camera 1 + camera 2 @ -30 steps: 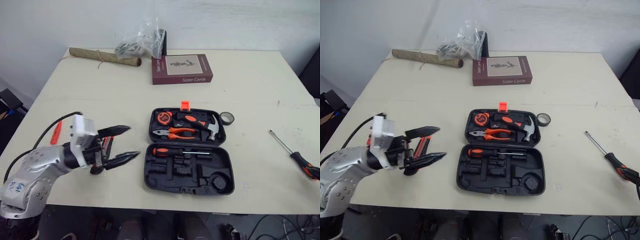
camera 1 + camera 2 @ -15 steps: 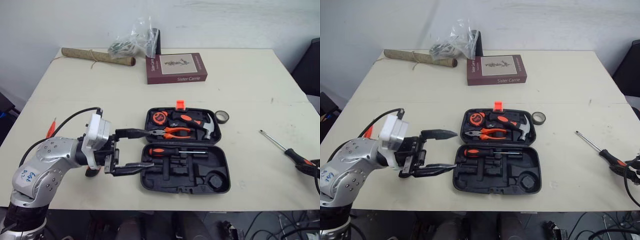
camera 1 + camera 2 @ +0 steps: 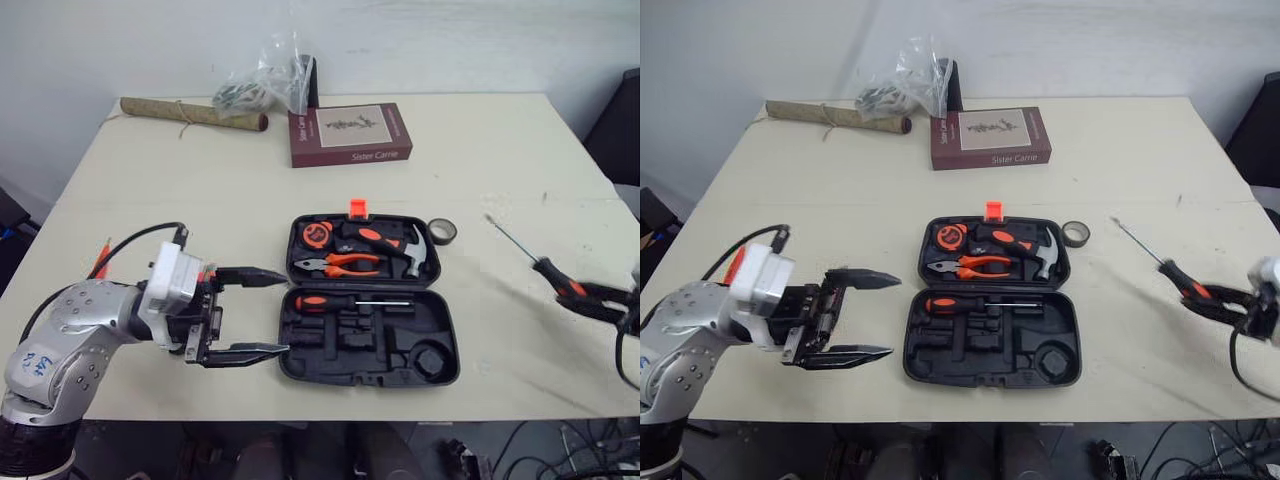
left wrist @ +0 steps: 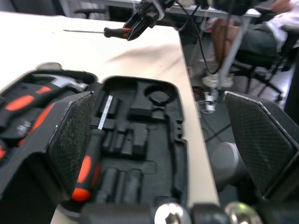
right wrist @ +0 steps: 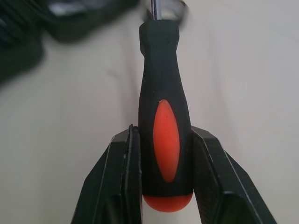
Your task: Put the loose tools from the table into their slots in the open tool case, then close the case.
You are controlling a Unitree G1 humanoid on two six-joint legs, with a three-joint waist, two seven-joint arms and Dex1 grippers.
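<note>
Left gripper [image 3: 283, 312]: jaws spread wide and empty, tips pointing at the near half of the open tool case [image 3: 400, 376] from just left of it. The case lies mid-bench [image 3: 200, 190]. Its far half holds a tape measure [image 3: 317, 234], pliers [image 3: 335, 265] and a hammer [image 3: 415, 250]; its near half holds a slotted-in screwdriver [image 3: 340, 301]. A tape roll [image 3: 443, 232] lies just beside the case's far right corner. Right gripper [image 5: 164, 140], at the right: jaws pinch the handle of the loose screwdriver [image 3: 556, 276], well apart from the case.
</note>
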